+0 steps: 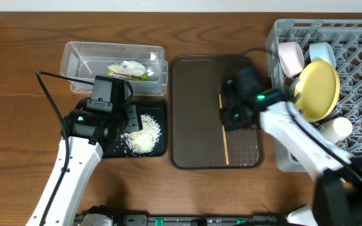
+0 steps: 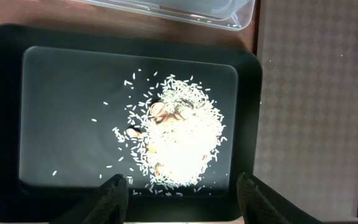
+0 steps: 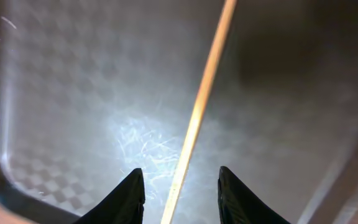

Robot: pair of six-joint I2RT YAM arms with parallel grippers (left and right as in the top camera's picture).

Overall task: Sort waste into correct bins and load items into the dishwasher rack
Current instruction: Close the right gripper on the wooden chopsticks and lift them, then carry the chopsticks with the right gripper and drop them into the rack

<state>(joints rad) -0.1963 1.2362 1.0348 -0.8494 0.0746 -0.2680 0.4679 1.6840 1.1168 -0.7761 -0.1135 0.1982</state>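
R gripper point(image 3: 180, 175): jaws apart, one dark finger on either side of the chopstick point(image 3: 199, 109), not clamped on it. Can't tell whether the tips touch the surface below. The stick shows as one pale wooden line (a pair or a single, can't tell). It lies lengthwise on the brown tray point(image 3: 61, 93), toward the tray's right side in the overhead view, w/ the gripper over its upper end.

L gripper point(image 2: 180, 182): also open, nothing between the fingers, hovering over the near edge of the black tray point(image 2: 2, 124). The rice point(image 2: 176, 134) is heaped right of the tray's centre, w/ stray grains scattered to the left and a few brownish bits in the heap.

The black tray sits just left of the brown tray. The clear tub point(image 1: 74, 59) is just beyond the black tray, edges nearly meeting. In the tub lies the wrapper point(image 1: 127, 69), green-yellow w/ white paper, toward the right half.

The rack point(image 1: 357, 37) stands at the right of the wooden table point(image 1: 17, 37), just beside the brown tray. In its left part are the white-pink bowl point(image 1: 290, 58) and the light blue bowl point(image 1: 322, 53) side by side. The yellow plate point(image 1: 319, 91) stands on edge in front of them, and the white cup point(image 1: 335, 130) is just below the plate. The R arm's white link crosses the rack's near-left corner.
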